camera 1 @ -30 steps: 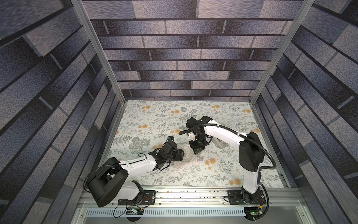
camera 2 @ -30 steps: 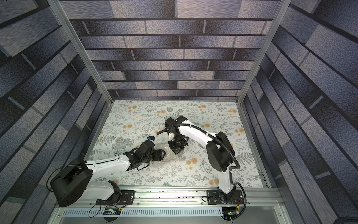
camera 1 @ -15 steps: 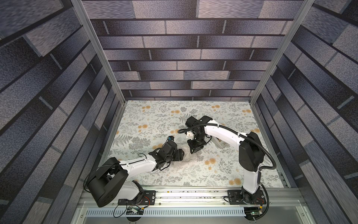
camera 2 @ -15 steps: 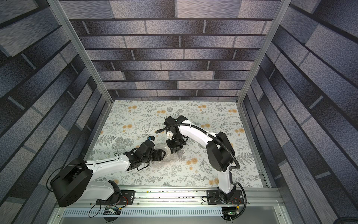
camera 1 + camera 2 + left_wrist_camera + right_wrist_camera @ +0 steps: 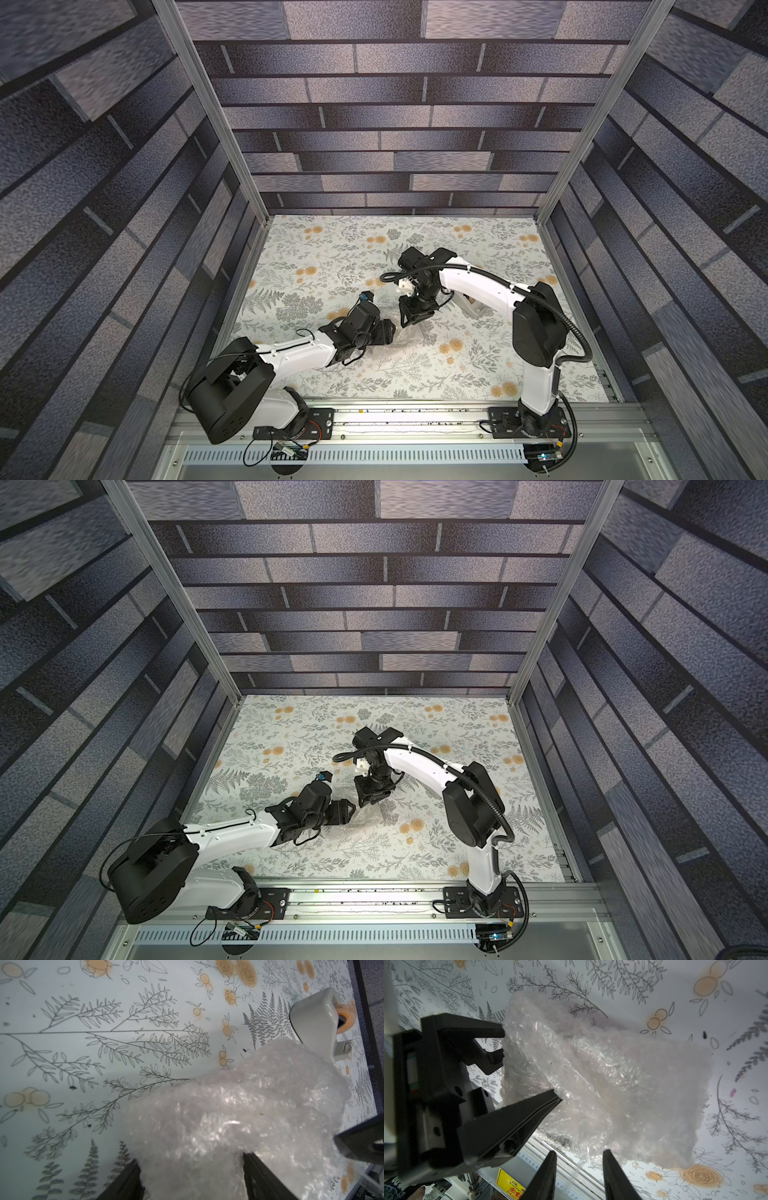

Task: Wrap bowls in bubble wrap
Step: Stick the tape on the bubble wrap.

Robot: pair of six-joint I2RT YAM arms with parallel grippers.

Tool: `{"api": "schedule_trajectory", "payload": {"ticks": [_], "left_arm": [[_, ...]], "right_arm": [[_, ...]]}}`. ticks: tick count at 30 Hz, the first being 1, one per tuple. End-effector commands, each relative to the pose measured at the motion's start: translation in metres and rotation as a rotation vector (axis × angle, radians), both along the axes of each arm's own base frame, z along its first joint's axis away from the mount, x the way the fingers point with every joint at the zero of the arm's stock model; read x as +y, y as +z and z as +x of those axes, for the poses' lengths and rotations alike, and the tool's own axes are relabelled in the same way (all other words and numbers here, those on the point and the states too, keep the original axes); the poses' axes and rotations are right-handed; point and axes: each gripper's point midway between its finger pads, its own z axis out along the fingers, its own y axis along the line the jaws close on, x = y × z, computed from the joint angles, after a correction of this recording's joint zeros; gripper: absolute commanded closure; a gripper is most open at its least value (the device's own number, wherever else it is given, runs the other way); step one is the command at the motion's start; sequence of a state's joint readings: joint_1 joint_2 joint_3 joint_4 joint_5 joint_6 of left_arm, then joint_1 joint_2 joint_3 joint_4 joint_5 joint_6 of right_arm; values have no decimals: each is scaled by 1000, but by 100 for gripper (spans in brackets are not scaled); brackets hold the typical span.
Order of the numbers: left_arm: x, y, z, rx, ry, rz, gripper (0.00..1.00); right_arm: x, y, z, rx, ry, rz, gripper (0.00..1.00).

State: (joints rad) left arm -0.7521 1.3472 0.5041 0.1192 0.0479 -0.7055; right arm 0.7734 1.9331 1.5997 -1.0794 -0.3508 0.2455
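Wadded bubble wrap [image 5: 623, 1084], clamped in left gripper [image 5: 529, 1064], lies just ahead of right gripper [image 5: 579, 1153], tips parted; free end faces it.

A yellow label [image 5: 508, 1183] bearing red characters is noted in the right wrist view. Its wording cannot be read.

Pale floral-printed tablecloth [image 5: 457, 833] enclosed by grey brick-patterned walls [image 5: 374, 584]. At centre, the black left gripper [image 5: 348, 812], on its white arm [image 5: 232, 833], touches the crumpled translucent bubble wrap [image 5: 368, 820]. The black right gripper [image 5: 371, 801] points down close over it. An aluminium base rail [image 5: 374, 895] runs along the near edge.
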Motion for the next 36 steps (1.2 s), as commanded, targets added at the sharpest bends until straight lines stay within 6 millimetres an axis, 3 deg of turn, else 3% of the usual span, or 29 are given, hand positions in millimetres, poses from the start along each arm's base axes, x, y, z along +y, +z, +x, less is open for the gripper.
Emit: {"api": "schedule_trajectory", "payload": {"ticks": [1,9,36], "left_arm": [[3,-4,-5,3,-23,37,26],[2,-4,-5,4,-24,38,27],[-2,-4,-4,2,-33,38,26]], "right_arm": [[2,-4,1,21,-14,17,57],[9,1,2,33,-32,72,44],[14,34,-4,37,-42,171,43]]}}
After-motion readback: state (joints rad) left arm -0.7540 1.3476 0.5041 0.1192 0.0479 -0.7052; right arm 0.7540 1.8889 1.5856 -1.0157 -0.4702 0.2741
